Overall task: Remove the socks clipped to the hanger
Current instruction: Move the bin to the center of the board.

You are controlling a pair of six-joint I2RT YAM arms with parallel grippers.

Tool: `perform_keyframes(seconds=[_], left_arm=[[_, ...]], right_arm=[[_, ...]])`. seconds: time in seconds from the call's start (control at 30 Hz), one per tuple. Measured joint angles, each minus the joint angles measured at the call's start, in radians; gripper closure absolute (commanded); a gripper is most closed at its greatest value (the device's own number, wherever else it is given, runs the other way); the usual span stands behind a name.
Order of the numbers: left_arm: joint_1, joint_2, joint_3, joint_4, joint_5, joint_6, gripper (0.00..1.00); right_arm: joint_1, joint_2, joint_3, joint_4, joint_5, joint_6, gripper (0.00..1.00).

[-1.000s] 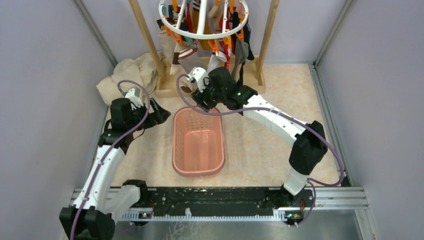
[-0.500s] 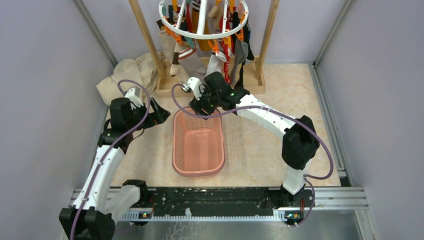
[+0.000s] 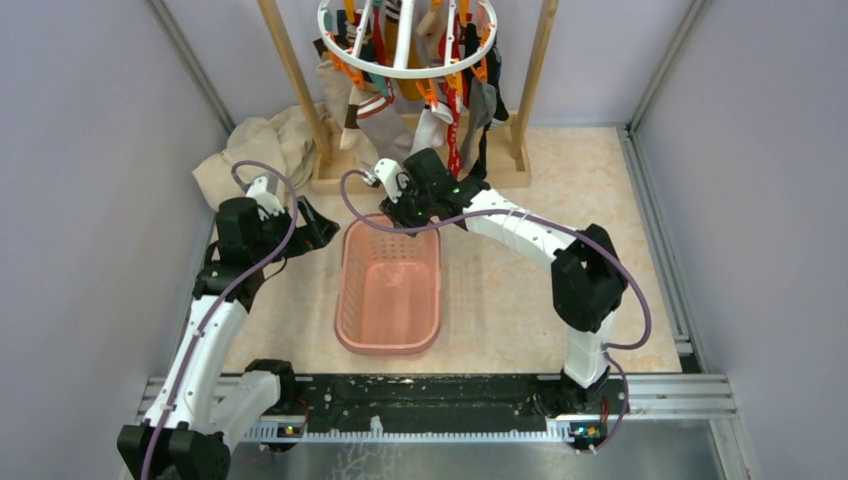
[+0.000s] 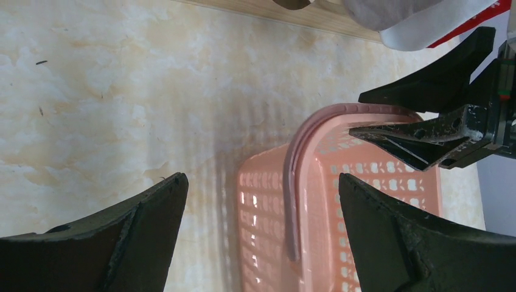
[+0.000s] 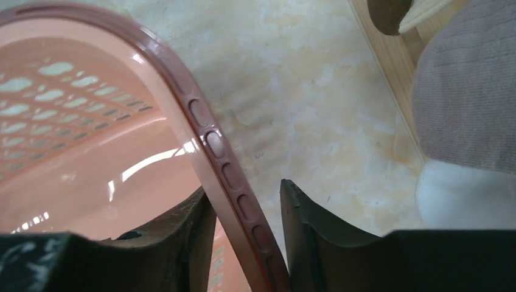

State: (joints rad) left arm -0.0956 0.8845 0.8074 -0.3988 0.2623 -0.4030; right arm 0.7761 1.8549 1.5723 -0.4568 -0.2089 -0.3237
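The white ring hanger [image 3: 405, 70] hangs from the wooden frame at the back, with several socks [image 3: 385, 125] clipped under it. My right gripper [image 3: 400, 215] sits below them at the far end of the pink basket [image 3: 388, 345]. In the right wrist view its jaws [image 5: 243, 188] straddle and close on the basket's rim [image 5: 201, 115]; a grey sock [image 5: 468, 91] and a white sock [image 5: 462, 194] hang to the right. My left gripper [image 3: 325, 228] is wide open and empty [image 4: 261, 179] beside the basket's far left corner [image 4: 292, 201].
The wooden frame [image 3: 290, 80] stands on a base board [image 5: 389, 67] at the back of the marbled table. A heap of beige cloth [image 3: 255, 150] lies at the back left. Purple walls close in both sides.
My right gripper has moved down onto the basket's far rim. The basket has swung, its near end shifting left. The left arm has barely moved.
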Motion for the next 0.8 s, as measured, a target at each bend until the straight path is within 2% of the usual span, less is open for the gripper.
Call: perform_keyframes(seconds=[0.3, 0.43, 0.8], left_arm=[[0.0, -0.007, -0.005, 0.0, 0.0, 0.0, 0.01], [0.0, -0.007, -0.005, 0.001, 0.0, 0.0, 0.01], [-0.001, 0.011, -0.005, 0.001, -0.014, 0.0, 0.01]], right_arm=[[0.0, -0.097, -0.137, 0.061, 0.056, 0.077, 0.83], [0.001, -0.168, -0.19, 0.035, 0.104, 0.129, 0.99], [0.0, -0.398, -0.278, -0.161, 0.36, 0.36, 1.0]])
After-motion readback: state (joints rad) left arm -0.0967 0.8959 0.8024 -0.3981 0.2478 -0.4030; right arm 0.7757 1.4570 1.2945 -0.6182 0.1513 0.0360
